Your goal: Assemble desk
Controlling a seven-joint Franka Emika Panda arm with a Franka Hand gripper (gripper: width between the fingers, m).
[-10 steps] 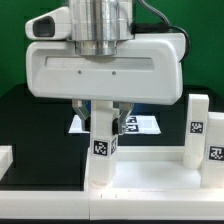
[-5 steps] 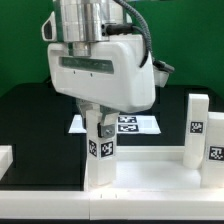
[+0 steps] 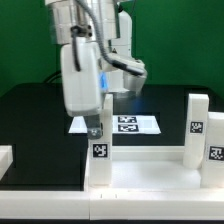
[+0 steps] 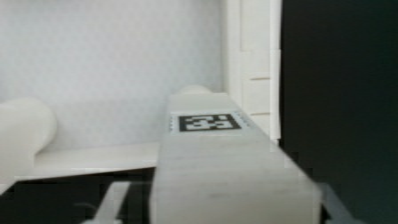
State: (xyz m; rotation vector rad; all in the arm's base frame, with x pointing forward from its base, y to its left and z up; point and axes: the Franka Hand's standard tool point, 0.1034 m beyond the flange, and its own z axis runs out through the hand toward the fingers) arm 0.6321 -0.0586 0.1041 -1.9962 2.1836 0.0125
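Observation:
The white desk top lies upside down at the front of the exterior view. A white peg leg with a square tag stands upright in its corner socket on the exterior view's left. My gripper comes straight down and is shut on the upper end of that leg, its body turned side-on to the camera. In the wrist view the same leg fills the middle with its tag facing up, and the desk top lies behind it. Two more tagged legs stand upright at the desk top's right end.
The marker board lies flat on the black table behind the gripped leg. A low white block sits at the exterior view's left edge. A green wall closes off the back.
My gripper has turned about its vertical axis on the leg, from broad face toward the camera to side-on. The leg has stayed in its corner socket.

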